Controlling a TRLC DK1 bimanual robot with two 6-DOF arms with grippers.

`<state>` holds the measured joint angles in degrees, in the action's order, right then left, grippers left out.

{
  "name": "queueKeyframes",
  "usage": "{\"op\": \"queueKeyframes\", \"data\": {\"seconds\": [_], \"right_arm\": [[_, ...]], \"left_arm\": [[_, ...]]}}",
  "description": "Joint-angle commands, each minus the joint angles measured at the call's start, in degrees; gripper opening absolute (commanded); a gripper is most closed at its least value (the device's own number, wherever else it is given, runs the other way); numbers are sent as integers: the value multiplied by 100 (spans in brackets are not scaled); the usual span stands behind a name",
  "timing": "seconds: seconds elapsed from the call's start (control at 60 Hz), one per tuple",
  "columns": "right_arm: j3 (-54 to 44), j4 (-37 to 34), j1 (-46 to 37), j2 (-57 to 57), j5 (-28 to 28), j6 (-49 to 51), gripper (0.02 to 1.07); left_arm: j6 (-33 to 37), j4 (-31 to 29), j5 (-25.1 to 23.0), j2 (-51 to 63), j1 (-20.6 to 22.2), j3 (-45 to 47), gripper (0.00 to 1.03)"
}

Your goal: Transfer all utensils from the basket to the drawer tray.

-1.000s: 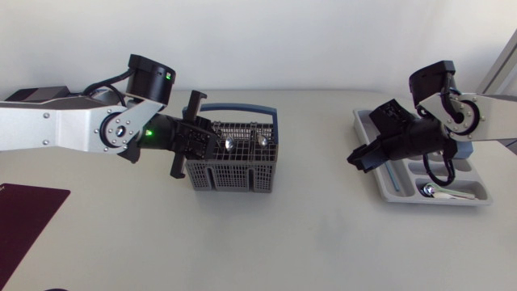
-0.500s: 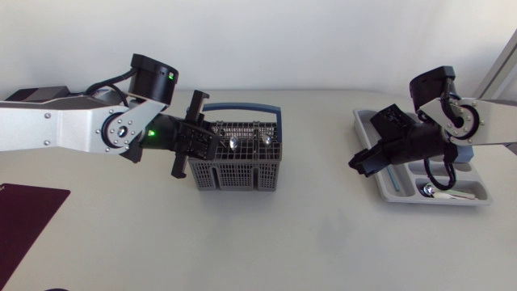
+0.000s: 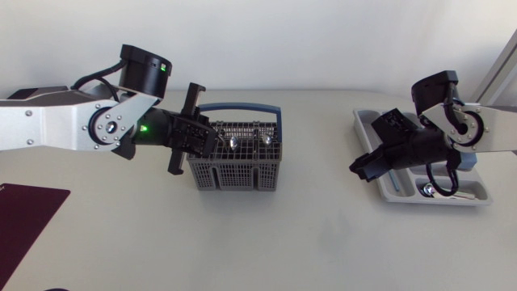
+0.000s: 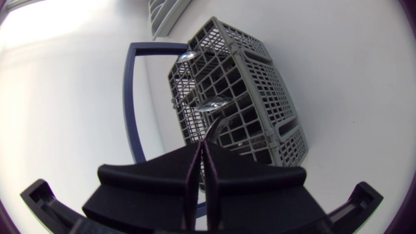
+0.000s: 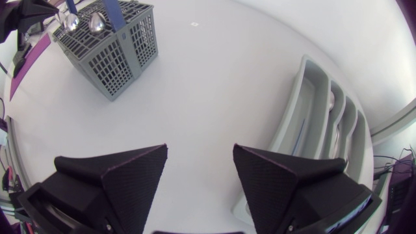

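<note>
Two spoons (image 3: 232,143) stand bowl-up in a grey mesh basket (image 3: 242,174) with a blue handle (image 3: 240,106). The basket is near the middle of a pale bench (image 3: 307,242).

The left end effector (image 4: 200,146) is at the basket's left side, about level with its rim. Its fingers are pressed together with only a hairline between them. In the left wrist view, the nearer spoon's bowl lies just ahead of the fingertips and another utensil's thin stem runs down toward them. Whether the tips pinch that stem cannot be made out.

The drawer tray (image 3: 361,121) lies well apart to the right. One laid spoon (image 3: 430,191) already rests at its near end. The right end effector (image 5: 200,153) hovers over bare bench just beside the tray rim that faces the basket. Its fingers are spread wide and hold nothing.

The step in hand appears to be drawing another utensil out of the basket with the left arm. The task looks partly done, with at least two utensils in the tray and at least two in the basket. The next move likely calls for a firm pinch on the stem. A straight lift would then clear the mesh and the blue handle. After that comes a carry across the bench, or a handover to the open right end effector, which seems placed to receive.
</note>
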<state>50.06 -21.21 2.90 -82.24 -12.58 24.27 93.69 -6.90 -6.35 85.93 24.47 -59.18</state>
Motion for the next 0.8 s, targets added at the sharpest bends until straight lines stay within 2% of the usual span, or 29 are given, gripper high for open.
{"op": "queueKeyframes", "data": {"seconds": [0.0,0.5,0.65,0.783], "right_arm": [[-155,3,44,111,-8,51,76],[-304,-85,203,498,1,25,76],[-313,-173,299,700,19,16,76],[-322,-287,361,946,19,-1,76]], "left_arm": [[123,-75,-33,-182,40,-226,4],[97,-602,-42,-1289,40,-437,4],[-237,-682,-24,-1694,102,-331,4],[-870,-1015,72,-2028,304,-349,4]]}}
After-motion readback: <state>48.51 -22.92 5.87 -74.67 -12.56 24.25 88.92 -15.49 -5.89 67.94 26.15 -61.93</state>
